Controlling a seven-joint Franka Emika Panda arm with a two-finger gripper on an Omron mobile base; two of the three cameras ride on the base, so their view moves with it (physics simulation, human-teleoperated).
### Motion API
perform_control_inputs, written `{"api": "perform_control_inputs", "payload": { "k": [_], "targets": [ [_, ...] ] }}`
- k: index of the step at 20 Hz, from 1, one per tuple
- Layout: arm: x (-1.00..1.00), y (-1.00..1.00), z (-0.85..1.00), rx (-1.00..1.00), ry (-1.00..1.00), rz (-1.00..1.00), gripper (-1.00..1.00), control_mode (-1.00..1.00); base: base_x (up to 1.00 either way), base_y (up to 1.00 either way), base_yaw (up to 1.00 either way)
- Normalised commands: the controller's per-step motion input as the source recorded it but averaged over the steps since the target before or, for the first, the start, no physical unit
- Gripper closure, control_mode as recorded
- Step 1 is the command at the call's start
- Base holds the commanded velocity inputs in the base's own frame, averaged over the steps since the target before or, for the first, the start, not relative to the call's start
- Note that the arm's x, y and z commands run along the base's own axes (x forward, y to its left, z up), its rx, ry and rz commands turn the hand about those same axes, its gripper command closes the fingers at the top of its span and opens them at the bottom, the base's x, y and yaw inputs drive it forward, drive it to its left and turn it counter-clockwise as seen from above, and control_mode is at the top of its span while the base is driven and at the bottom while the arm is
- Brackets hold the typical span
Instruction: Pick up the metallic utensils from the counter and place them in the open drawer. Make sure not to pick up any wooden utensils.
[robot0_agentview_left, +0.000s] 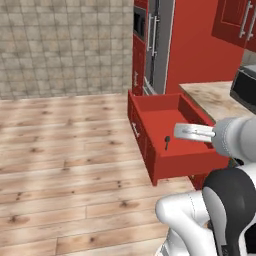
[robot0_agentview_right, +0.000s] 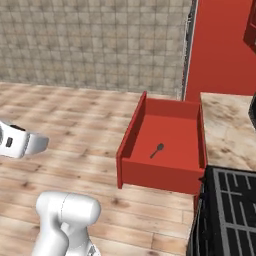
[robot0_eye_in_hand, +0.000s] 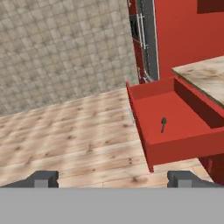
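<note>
The claw (robot0_eye_in_hand: 112, 178) is nearest: its two dark fingertips (robot0_eye_in_hand: 43, 178) stand far apart at the bottom of the hand view, spread to full width, holding nothing and touching nothing. Beyond them lies wooden floor (robot0_agentview_left: 65, 150), then the open red drawer (robot0_eye_in_hand: 183, 146), pulled well out from the red base. A dark grey metal spoon (robot0_eye_in_hand: 163, 124) lies on the drawer floor, bowl toward the back, apart from every wall. To the right, the marbled counter (robot0_eye_in_hand: 205, 74) runs alongside the drawer; no knife or wooden spoon can be made out on the part that shows. One metallic utensil thus appears delivered. The step in hand is judged a return to the counter for the remaining metal piece: already clear of the drawer walls, turn the base left, confirm grey metal rather than pale wood before closing.
</note>
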Motion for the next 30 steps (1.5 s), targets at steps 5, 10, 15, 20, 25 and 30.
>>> {"api": "perform_control_inputs", "payload": {
  "k": [5, 10, 15, 20, 25, 30],
  "targets": [
    [0.00, 0.00, 0.00, 0.00, 0.00, 0.00, -1.00, 1.00, -0.11, 1.00, 0.14],
    [0.00, 0.00, 0.00, 0.00, 0.00, 0.00, -1.00, 1.00, 0.40, 1.00, 0.14],
    [0.00, 0.00, 0.00, 0.00, 0.00, 0.00, -1.00, 1.00, 1.00, 1.00, 0.05],
    [0.00, 0.00, 0.00, 0.00, 0.00, 0.00, -1.00, 1.00, 1.00, 0.71, 0.08],
    [0.00, 0.00, 0.00, 0.00, 0.00, 0.00, -1.00, 1.00, 1.00, 0.37, 0.12],
    [0.00, 0.00, 0.00, 0.00, 0.00, 0.00, -1.00, 1.00, 1.00, 0.09, 0.13]
  ]
}}
